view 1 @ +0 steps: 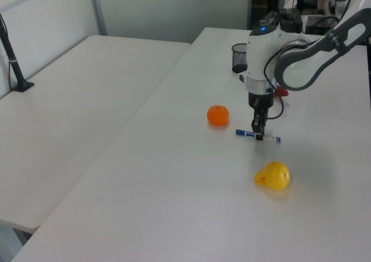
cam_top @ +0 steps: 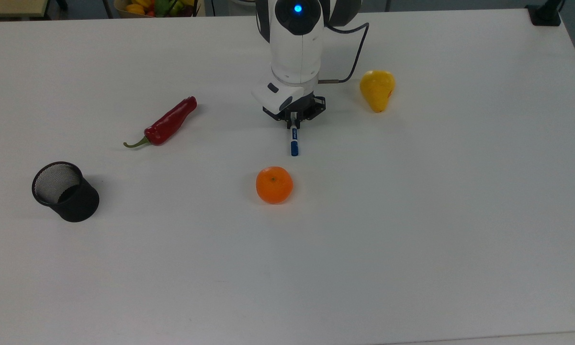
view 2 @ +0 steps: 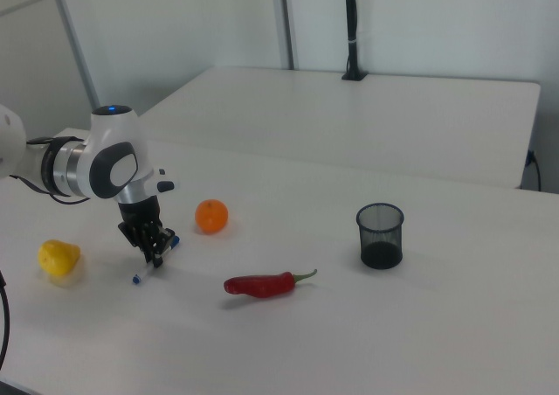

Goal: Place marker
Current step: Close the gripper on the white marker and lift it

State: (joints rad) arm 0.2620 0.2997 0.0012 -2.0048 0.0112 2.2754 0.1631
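Observation:
The marker (cam_top: 294,141) is a slim white pen with a blue cap, lying on the white table (cam_top: 411,230) with the cap toward the orange. My gripper (cam_top: 293,123) points straight down over the white barrel, and its fingers are closed in against the barrel's sides. In the left view the gripper (view 1: 258,135) meets the marker (view 1: 246,134) near its middle. The right view has the gripper (view 2: 155,255) on the marker (view 2: 169,241), whose small blue end pokes out below the fingers.
An orange (cam_top: 274,185) sits just beyond the cap. A yellow pear (cam_top: 377,89) lies at the top view's right and a red pepper (cam_top: 170,122) at its left. A black mesh cup (cam_top: 66,191) stands at the top view's far left.

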